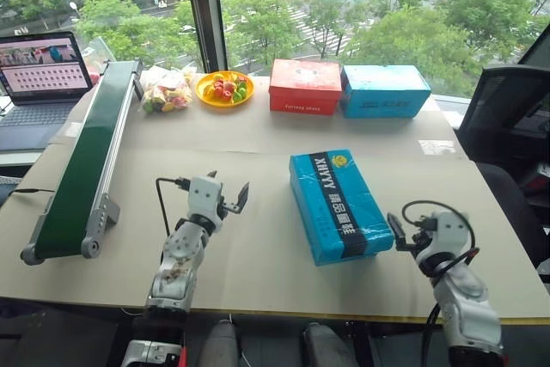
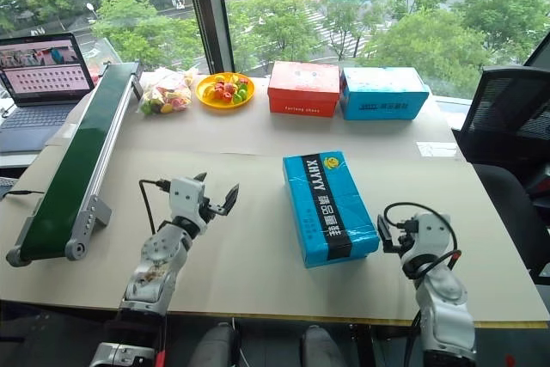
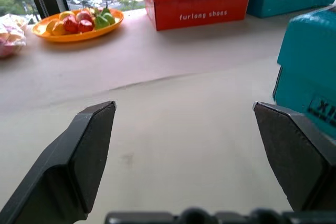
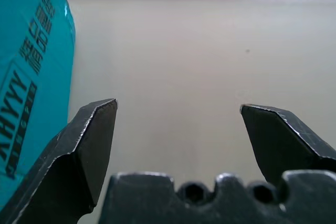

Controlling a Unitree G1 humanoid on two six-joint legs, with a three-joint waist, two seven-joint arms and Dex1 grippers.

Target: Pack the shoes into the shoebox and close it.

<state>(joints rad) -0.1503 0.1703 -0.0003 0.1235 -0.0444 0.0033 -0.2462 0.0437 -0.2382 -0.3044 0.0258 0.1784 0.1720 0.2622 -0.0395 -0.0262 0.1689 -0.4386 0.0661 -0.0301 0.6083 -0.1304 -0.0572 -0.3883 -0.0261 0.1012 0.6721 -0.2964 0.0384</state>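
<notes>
Closed blue shoebox (image 1: 339, 204) lies flat mid-table (image 1: 258, 247) between the left gripper (image 1: 229, 192), fingers spread and empty, and the right gripper (image 1: 398, 231), apparently open too; red box (image 1: 305, 86) and light-blue box (image 1: 386, 90) stand at the window edge.

Two silver-white robot arms with black fingers

A black cable is looped by each wrist, and the flat, pointed fingers (image 3: 89, 156) are joined to a bumpy black bar.

Bright blue shoebox (image 1: 338, 205), dark lettered band
</notes>
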